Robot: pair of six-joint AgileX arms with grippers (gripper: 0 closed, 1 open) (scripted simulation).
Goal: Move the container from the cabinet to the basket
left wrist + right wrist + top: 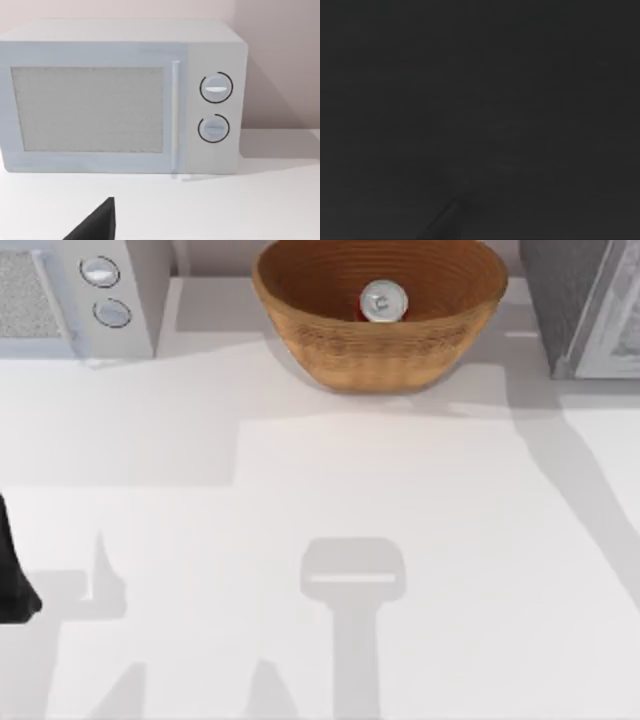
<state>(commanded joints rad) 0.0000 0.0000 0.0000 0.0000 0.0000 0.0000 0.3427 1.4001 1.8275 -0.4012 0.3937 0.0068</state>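
The container [383, 302], a small can with a shiny silver top and red sides, stands upright inside the basket [330, 335]. The basket is a large woven light-brown wicker bowl at the back middle of the table. No gripper is near either of them. My left arm [12, 575] is parked at the table's left edge, far from the basket. A black part of the left gripper [95, 225] pokes into the left wrist view above the white table. The right wrist view is dark.
A white microwave [60, 295] with two round knobs [216, 88] stands at the back left, its door shut. A grey cabinet [585, 305] stands at the back right. The white tabletop [320, 540] stretches in front of the basket.
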